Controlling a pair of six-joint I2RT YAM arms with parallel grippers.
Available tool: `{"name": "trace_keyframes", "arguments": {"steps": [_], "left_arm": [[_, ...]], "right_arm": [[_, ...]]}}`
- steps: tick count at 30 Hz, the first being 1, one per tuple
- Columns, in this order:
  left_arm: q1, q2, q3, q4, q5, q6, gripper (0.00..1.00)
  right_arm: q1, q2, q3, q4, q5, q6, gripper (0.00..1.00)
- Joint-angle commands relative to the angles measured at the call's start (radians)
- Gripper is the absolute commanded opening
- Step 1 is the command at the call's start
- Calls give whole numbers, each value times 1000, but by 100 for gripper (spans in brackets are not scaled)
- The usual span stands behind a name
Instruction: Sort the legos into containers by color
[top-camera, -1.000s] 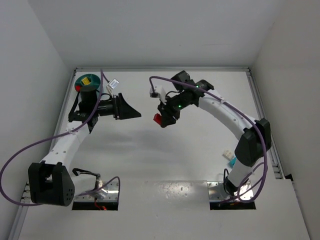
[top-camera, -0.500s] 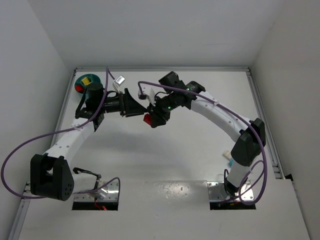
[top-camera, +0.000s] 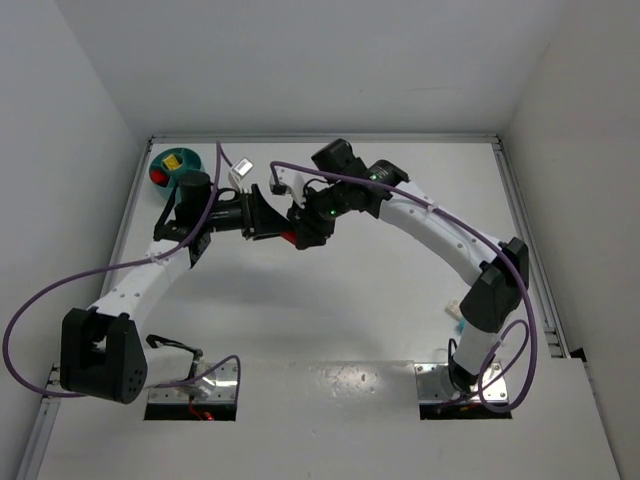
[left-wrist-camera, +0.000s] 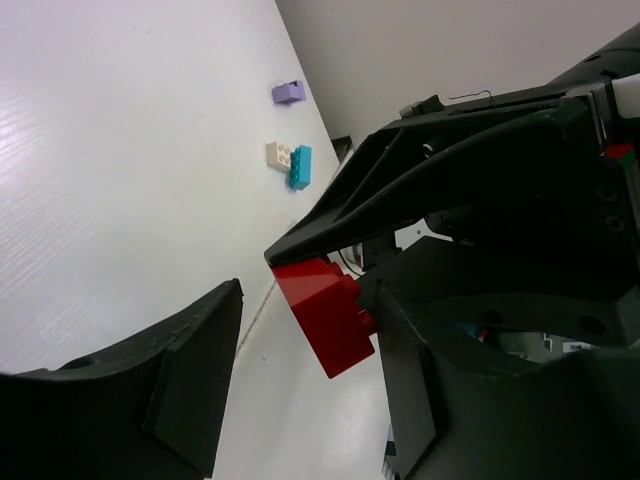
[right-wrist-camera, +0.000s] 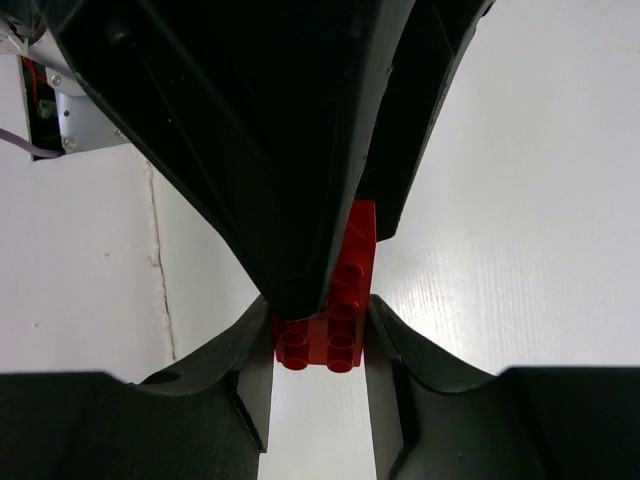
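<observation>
Two arms meet over the white table, the right gripper clamped on a red lego brick while the left gripper straddles it, jaws apart.

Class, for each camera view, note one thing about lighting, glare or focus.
Top external: a bright glare patch on the white table near the arm bases. Left wrist: the near black fingers look dark and soft-edged. Right wrist: the red plastic brick is sharp and evenly lit.

Bright, even light; faint shadows; glare on the near table; close-ups soft.
</observation>
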Motion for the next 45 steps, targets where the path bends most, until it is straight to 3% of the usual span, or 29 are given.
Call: {"name": "trace_keyframes", "arguments": {"steps": [1,5,10,13,14,16,17,23,27,32,36,45], "left_arm": [[-10,-28,-13,0,-8,7,60],[-10,-28,-13,-11,-28,29,50],[-10,-28,7,-52,-49,75,27],[0,-38,38,-118,-75,137,12],[9,-38,47,-136,-86,153,10],[55,-48,66,-193,-104,197,7],[75,-48,88,-215,-115,213,7],[271,9,251,-438,-230,424,3],[427,105,447,-538,-317,542,3],[598,406,745,-756,-471,647,0],[674,533,892,-769,-474,647,0],[695,711,1084,-769,-506,671,0]], "right_arm": [[4,-2,45,54,23,15,7],[13,-2,54,54,46,15,7],[33,-2,31,89,157,37,7],[33,-16,31,68,147,23,23],[33,-25,31,68,133,23,46],[18,-64,8,45,110,14,63],[4,-80,-1,45,110,3,66],[-56,-214,-128,25,199,-28,69],[-122,-258,-266,34,273,-28,69],[-177,-300,-401,71,307,-37,69],[-219,-300,-446,95,307,-17,69],[-263,-277,-435,114,222,14,69]]}}
